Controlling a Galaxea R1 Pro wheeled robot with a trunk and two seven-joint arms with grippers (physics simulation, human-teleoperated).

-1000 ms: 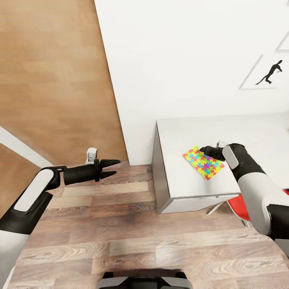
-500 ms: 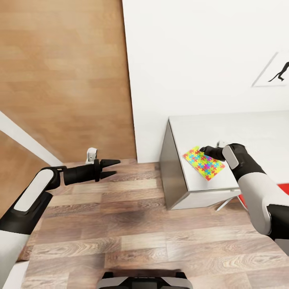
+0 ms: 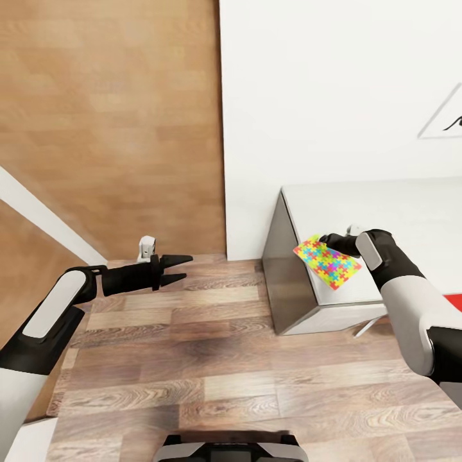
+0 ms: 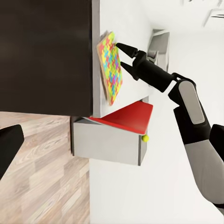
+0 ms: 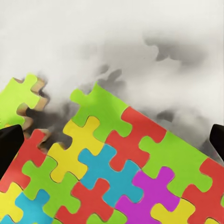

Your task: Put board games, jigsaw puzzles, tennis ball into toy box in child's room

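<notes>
Since a second ago the whole head view has swung, so the grey-sided white table (image 3: 385,218) now sits further toward the right edge and more of the brown wood-panelled wall (image 3: 109,109) shows, while both arms keep the same places in the picture: the camera has turned, not the things. Held in the black right gripper (image 3: 328,240) is the flat multicoloured jigsaw puzzle board (image 3: 326,260), its fingers wide apart at one edge, with the board tilted and lifted over the near left corner of the table rather than lying on it. From the left wrist view the same puzzle (image 4: 111,66) shows edge-on, at the tips of the right gripper's (image 4: 122,55) two parted dark fingers, in front of the white wall, with a red chair seat (image 4: 128,116) and a small yellow-green tennis ball (image 4: 145,138) near the table's grey side. Close up in the right wrist view, the puzzle's (image 5: 116,172) interlocking red, green, yellow, blue and magenta pieces lie between the two dark fingertips (image 5: 9,144). Out over the wood-plank floor (image 3: 212,359), the black left gripper (image 3: 183,268) reaches forward with its pointed fingers parted and nothing between them.
</notes>
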